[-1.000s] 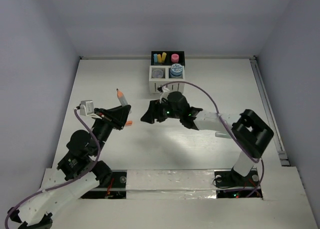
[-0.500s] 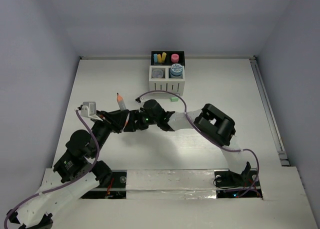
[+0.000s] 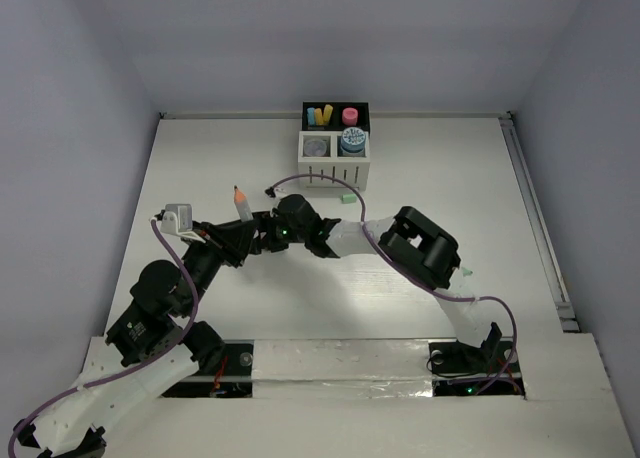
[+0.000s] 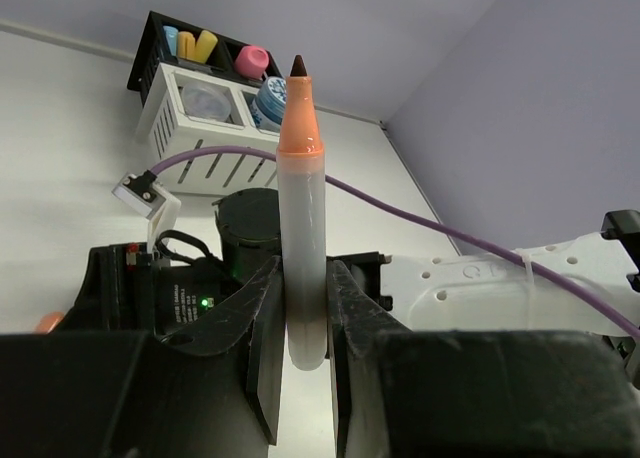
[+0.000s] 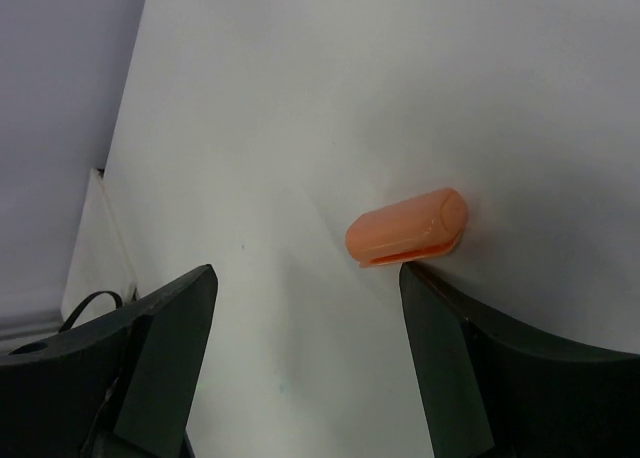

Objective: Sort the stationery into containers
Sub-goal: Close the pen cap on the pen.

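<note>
My left gripper (image 4: 303, 268) is shut on a white-barrelled marker (image 4: 301, 208) with an orange nib end, held upright; the top view shows the marker (image 3: 240, 200) tilted over the table's left half. My right gripper (image 5: 305, 278) stands open low over the table, right next to the left gripper (image 3: 243, 235). A short orange cap (image 5: 408, 226) lies on the table just past the tip of its right-hand finger. In the top view the cap is hidden. The organiser (image 3: 335, 158) stands at the far middle, holding yellow and blue stubs, a pink one and a blue-white roll (image 3: 351, 140).
A small green stub (image 3: 347, 198) lies in front of the organiser. Another small pale-green item (image 3: 466, 274) lies beside the right arm's elbow. The right arm's purple cable (image 4: 420, 218) loops over the arm itself, from its wrist to its base.
The right arm has swung left across the table until its gripper sits beside the left gripper, over the orange cap, with its jaws wider. The left gripper keeps hold of the marker.
</note>
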Robot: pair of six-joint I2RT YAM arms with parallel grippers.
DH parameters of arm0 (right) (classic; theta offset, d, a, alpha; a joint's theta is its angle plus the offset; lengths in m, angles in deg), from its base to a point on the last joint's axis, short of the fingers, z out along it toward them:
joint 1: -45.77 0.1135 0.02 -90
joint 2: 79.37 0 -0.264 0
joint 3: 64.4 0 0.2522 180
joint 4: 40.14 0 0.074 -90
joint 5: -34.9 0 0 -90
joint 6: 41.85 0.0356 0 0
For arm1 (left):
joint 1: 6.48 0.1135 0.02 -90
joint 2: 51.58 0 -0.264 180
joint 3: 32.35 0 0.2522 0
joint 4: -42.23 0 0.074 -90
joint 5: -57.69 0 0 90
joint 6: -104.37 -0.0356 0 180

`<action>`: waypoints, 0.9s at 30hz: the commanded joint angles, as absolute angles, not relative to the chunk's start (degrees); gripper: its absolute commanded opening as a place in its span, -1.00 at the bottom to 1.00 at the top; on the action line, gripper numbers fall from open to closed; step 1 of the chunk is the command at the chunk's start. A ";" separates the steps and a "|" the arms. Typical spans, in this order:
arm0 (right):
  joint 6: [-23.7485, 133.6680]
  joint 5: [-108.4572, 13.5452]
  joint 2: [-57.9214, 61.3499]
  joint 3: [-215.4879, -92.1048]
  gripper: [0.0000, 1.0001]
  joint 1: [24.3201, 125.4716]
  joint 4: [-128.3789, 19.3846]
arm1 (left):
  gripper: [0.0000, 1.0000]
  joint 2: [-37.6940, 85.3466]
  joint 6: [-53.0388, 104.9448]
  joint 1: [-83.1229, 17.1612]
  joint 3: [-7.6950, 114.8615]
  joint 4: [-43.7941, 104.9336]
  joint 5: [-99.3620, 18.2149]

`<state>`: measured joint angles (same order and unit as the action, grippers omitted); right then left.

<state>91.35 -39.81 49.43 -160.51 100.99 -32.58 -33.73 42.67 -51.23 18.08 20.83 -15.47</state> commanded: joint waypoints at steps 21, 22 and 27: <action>81.72 -52.99 56.16 -173.16 0.39 101.84 -53.73 | -1.00 -33.74 42.41 -50.95 18.68 24.34 -17.99; 81.55 -52.99 56.33 -173.43 0.38 101.84 -53.73 | -1.00 -33.74 42.50 -50.95 18.77 24.34 -18.07; 81.63 -52.90 57.39 -174.14 0.29 102.37 -55.92 | -1.00 -34.09 42.94 -50.95 18.50 24.42 -18.07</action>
